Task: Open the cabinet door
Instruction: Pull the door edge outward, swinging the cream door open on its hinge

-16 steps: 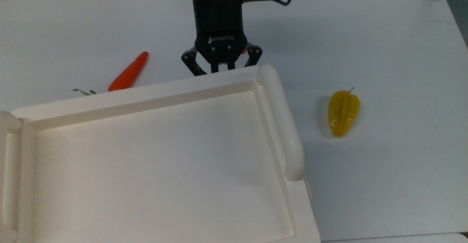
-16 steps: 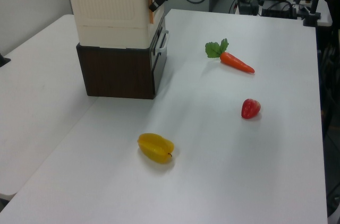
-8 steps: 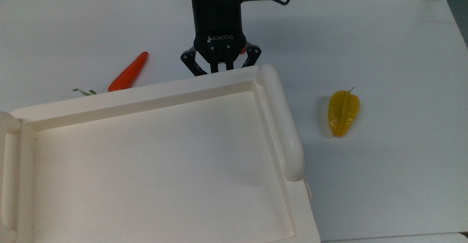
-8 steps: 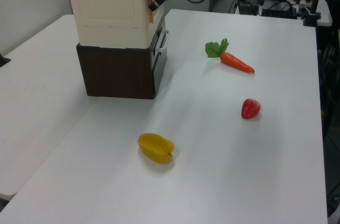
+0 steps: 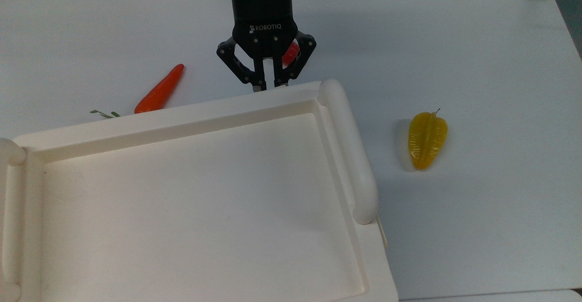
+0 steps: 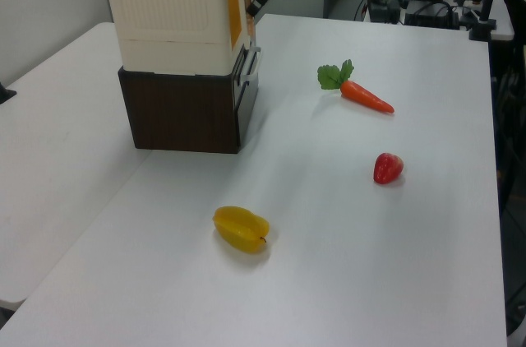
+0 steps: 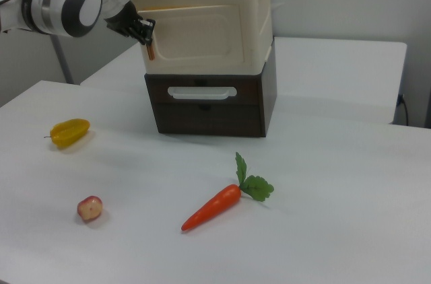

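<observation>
In the top view the claw (image 5: 269,85) sits at 12 o'clock from the cabinet (image 5: 191,193), its fingers nearly closed at the rim. In the left view the cabinet door (image 6: 236,11) stands slightly ajar. In the right view the claw (image 7: 146,36) pinches the door's free edge, at 9 o'clock of the cabinet, above the table (image 7: 323,217)

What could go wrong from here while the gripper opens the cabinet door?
1. The gripper seems to hold the cabinet door only at its free edge, with the jaws nearly together; such a thin grip may slip as the door swings.
2. The cabinet stands on a dark box; a pull could perhaps drag or tip it.
</observation>
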{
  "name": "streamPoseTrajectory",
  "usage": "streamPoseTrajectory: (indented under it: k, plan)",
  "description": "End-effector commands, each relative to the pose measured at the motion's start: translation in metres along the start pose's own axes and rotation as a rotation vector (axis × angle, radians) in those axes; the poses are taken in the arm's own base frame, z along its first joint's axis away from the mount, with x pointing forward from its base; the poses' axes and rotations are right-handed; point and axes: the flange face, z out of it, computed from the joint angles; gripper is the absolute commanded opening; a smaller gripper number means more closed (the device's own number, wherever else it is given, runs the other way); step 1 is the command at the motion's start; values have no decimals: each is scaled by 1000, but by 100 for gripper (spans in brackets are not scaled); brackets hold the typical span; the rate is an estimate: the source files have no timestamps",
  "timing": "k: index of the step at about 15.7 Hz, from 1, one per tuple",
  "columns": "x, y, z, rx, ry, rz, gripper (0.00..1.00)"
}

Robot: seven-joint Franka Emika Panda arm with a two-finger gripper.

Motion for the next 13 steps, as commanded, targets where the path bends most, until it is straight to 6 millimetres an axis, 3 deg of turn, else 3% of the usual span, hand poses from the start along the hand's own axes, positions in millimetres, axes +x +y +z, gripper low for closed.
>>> streamPoseTrajectory:
  k: [1,3,4,6,8,9,13]
  plan:
    - [-19,18,-26,16,-91,-43,0]
    - [-28,41,-38,18,-172,-68,3]
    - [-34,52,-43,32,-216,-86,14]
    - [-45,80,-53,64,-282,-118,65]
    - [-57,104,-63,81,-347,-107,95]
    - [-62,110,-69,86,-382,-97,100]
    - [-86,157,-96,82,-491,-22,100]
